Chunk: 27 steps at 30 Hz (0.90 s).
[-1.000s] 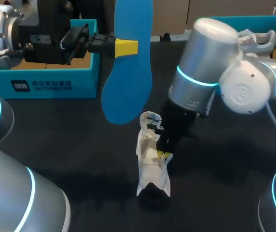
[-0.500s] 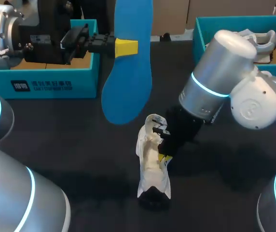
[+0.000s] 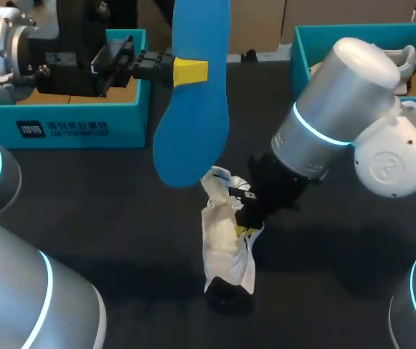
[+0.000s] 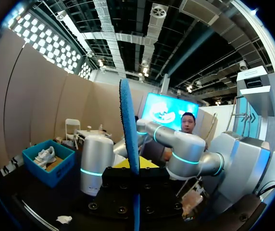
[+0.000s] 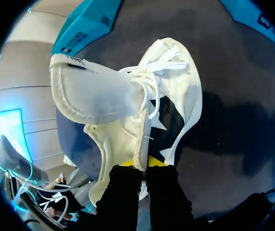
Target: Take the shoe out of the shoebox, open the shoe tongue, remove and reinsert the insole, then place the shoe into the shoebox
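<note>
Head view: white fabric shoe (image 3: pixel 225 240) sits lengthwise on black worktop (image 3: pixel 106 211), tongue pulled away from the opening. Right end effector (image 3: pixel 246 227) is clamped on the shoe's side edge; the right wrist view shows one finger on each face. Left end effector (image 3: pixel 190 72) is clamped on upright blue foam insole (image 3: pixel 191 123), whose lower end is near the shoe's top. Teal cardboard shoebox (image 3: pixel 70 123) sits behind the shoe, well apart.

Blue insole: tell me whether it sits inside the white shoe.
No, the blue insole hangs upright in the left end effector above the table, outside the white shoe.
</note>
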{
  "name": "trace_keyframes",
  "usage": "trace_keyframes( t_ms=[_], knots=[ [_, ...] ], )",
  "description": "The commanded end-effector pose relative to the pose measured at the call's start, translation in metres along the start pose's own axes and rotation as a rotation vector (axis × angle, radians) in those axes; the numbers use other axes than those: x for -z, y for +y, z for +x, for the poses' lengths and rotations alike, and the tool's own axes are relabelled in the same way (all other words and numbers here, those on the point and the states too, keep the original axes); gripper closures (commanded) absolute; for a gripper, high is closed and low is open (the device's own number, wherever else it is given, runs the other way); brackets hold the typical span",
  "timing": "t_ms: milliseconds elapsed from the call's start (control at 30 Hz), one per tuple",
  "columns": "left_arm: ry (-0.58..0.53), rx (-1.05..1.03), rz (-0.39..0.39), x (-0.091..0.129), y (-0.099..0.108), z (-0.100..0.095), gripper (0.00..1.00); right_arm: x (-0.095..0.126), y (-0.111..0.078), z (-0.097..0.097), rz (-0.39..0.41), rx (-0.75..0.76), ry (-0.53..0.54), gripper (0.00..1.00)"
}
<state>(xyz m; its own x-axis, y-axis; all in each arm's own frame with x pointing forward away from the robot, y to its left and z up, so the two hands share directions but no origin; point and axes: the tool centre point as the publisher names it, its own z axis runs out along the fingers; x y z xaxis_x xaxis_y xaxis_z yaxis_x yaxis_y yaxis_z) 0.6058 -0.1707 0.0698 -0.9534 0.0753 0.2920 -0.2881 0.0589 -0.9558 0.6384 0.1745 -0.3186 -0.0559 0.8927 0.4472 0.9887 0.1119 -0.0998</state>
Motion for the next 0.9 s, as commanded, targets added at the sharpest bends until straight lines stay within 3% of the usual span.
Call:
trace_keyframes(
  t_ms=[33, 333, 800, 833, 900],
  knots=[
    [-0.001, 0.000, 0.001, -0.002, 0.001, 0.000, 1.00, -0.002, 0.000, -0.005, 0.003, 0.012, 0.037, 1.00],
    [-0.001, 0.000, 0.001, -0.002, 0.001, 0.000, 1.00, -0.015, 0.006, -0.011, 0.018, 0.018, 0.065, 1.00],
    [-0.001, 0.000, 0.001, -0.002, 0.001, 0.000, 1.00, -0.032, -0.003, -0.021, 0.015, 0.024, 0.108, 1.00],
    [-0.001, 0.000, 0.001, -0.002, 0.001, 0.000, 1.00, -0.032, -0.004, -0.021, 0.016, 0.027, 0.110, 0.96],
    [-0.001, 0.000, 0.001, -0.002, 0.001, 0.000, 1.00, -0.032, -0.005, -0.022, 0.021, 0.033, 0.102, 0.62]
  ],
)
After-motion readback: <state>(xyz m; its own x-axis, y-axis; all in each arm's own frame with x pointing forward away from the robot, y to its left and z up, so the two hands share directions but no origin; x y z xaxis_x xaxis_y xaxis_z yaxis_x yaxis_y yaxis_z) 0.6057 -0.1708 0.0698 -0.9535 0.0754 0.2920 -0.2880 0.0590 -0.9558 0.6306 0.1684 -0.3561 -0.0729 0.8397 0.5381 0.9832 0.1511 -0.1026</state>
